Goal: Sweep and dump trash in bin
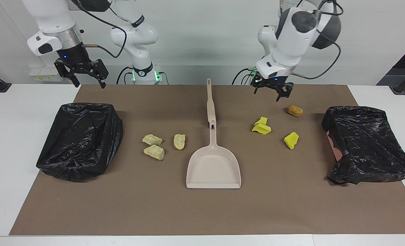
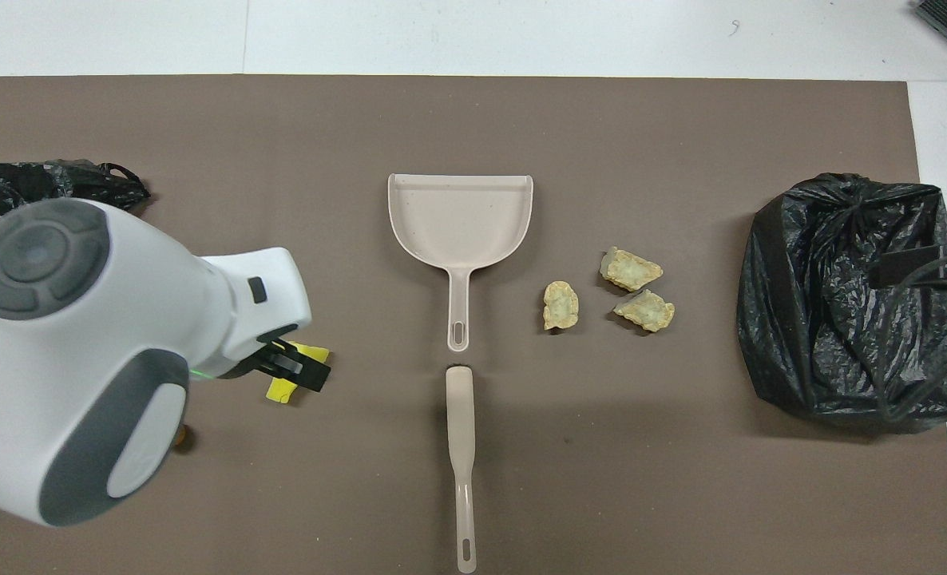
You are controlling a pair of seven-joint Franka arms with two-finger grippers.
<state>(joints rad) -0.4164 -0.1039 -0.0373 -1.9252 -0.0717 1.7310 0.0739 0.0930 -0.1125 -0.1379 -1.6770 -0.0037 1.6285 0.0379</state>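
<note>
Black-fingered and open, the left gripper (image 1: 271,91) hung empty over the brown mat (image 1: 202,212), above the ground between the orange-brown chunk (image 1: 295,110) and the scraper (image 1: 210,100), clear of both. The yellow chunks (image 1: 262,126) lay farther out. The right gripper (image 1: 83,76) waited, jaws apart, over the right-hand bin bag. Farther still lay the pale chunks (image 1: 153,147), the dustpan (image 1: 213,169) with nothing in it, and two black bin bags (image 1: 81,140); their contents could not be made out.
</note>
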